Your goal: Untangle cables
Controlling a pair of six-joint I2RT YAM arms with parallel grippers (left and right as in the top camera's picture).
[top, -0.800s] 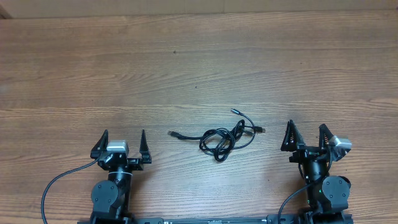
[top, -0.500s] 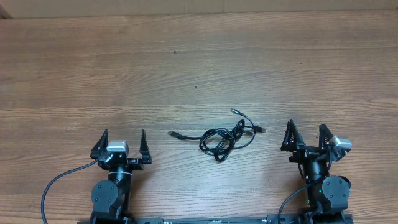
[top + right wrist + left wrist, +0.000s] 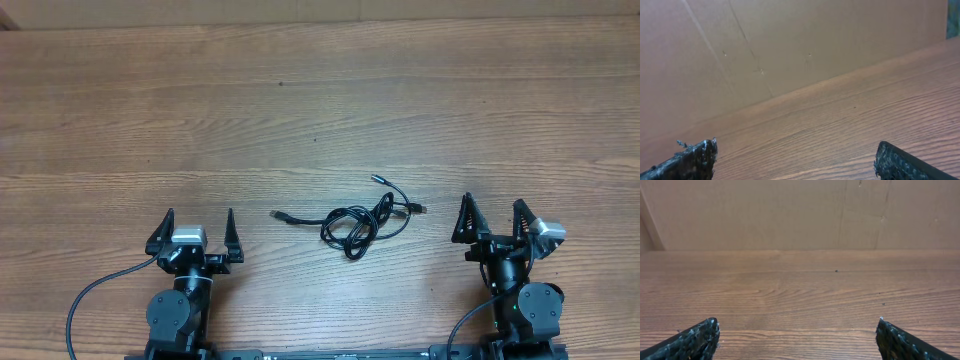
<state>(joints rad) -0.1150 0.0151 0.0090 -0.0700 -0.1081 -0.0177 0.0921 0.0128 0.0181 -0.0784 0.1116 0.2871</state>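
Observation:
A small tangle of thin black cables (image 3: 355,222) lies on the wooden table near the front middle in the overhead view, with plug ends sticking out to the left (image 3: 276,214) and upper right (image 3: 419,209). My left gripper (image 3: 196,230) is open and empty, to the left of the tangle. My right gripper (image 3: 492,220) is open and empty, to the right of it. Both wrist views show only open fingertips over bare wood (image 3: 797,327) (image 3: 795,152); the cables are out of view there.
The wooden table (image 3: 300,110) stretches far behind the tangle. A brown cardboard wall (image 3: 790,210) stands at the table's far edge. Thicker black arm cables (image 3: 95,290) run along the front edge.

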